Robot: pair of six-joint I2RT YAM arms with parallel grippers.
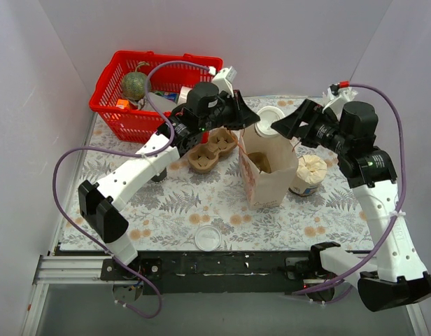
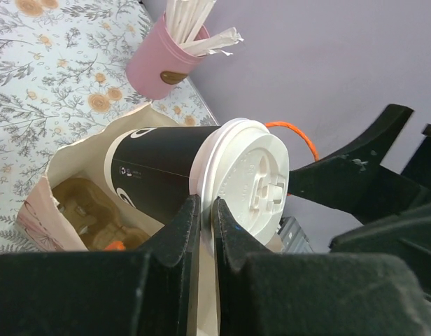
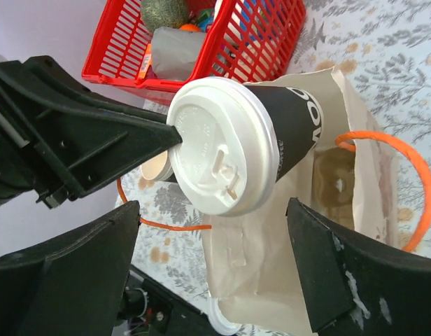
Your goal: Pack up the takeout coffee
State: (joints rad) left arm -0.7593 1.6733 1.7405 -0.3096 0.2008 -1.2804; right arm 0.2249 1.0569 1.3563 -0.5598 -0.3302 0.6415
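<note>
Top external: floral-print table. At its far left sits a red plastic basket holding odds and ends. At centre stands a paper bag, upright, mouth open. A white tub topped with crumpled paper is just right of the bag, and a cardboard cup carrier is just left of it.

The takeout coffee is held in the air, tipped, with its dark lower end over the bag mouth and the white lid facing up.

- Left gripper: fingers pinched together on the lid's rim (left wrist view), carrying the cup.
- Right gripper: jaws spread wide, one either side of the lid, clear of it (right wrist view).

A loose white lid lies flat near the front edge. In the left wrist view, a pink cup of wrapped straws stands beyond the bag.
</note>
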